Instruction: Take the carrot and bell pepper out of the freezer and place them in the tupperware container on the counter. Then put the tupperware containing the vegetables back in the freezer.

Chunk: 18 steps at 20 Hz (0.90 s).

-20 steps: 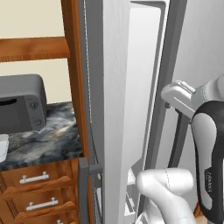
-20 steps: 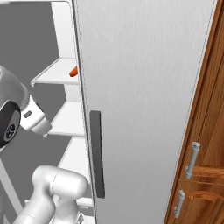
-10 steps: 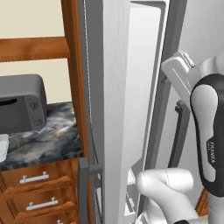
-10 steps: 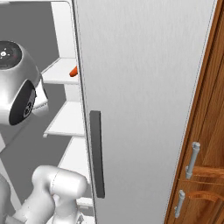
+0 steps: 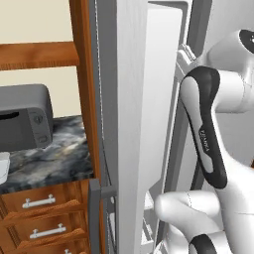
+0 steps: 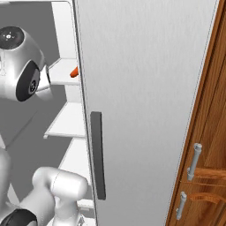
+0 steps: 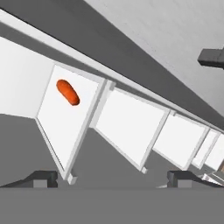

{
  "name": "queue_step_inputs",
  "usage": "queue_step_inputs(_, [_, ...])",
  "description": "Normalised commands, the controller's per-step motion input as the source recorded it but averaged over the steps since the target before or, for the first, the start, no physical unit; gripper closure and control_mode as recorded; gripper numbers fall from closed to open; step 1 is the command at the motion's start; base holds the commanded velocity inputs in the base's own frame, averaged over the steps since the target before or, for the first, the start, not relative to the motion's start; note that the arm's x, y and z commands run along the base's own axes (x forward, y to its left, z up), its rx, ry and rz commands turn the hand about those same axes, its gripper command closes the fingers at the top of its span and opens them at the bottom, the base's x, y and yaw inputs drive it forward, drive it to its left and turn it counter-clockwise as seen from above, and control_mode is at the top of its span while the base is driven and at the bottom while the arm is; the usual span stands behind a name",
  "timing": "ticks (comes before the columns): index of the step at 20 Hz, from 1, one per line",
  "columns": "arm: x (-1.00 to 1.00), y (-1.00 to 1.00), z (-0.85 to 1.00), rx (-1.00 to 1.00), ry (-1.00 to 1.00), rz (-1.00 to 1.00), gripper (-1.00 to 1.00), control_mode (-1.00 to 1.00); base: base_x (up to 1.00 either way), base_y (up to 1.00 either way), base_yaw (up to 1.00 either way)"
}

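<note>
The carrot (image 7: 68,92) lay alone on a white freezer shelf (image 7: 61,127), well clear of the shelf's edges, and its orange tip also peeked past the grey freezer door (image 6: 141,88) in the right base view. The gripper (image 7: 111,178) was well short of it, its two dark fingertips (image 7: 43,178) standing wide apart with nothing between them. The bell pepper could not be made out from these angles.

By its look, the carrot was a small, light, stiff stick with a smooth skin, so it would probably be slippery and apt to roll on the flat shelf if nudged from one side. The safest hold seemed to be across its thick middle, with the jaws set square to its long axis (a grip near the tapered end would likely squeeze it out). It did not look fragile, so a firm close should do no harm. The space above left plenty of room, but a level approach seemed wise.
</note>
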Motion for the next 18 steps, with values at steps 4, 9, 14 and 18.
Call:
queue_step_inputs(4, [0.75,0.00,0.00,0.00,0.09,0.00,-1.00,-1.00,0.00,0.00,0.00])
queue_step_inputs(9, [0.78,0.04,0.00,0.00,0.03,0.00,-1.00,-1.00,0.00,0.00,0.00])
queue_step_inputs(14, [0.64,0.11,0.00,-0.02,0.02,0.00,-1.00,-1.00,0.00,0.00,0.00])
queue_step_inputs(18, [0.54,0.11,-0.09,-0.04,0.04,-0.02,-1.00,-1.00,0.00,0.00,0.00])
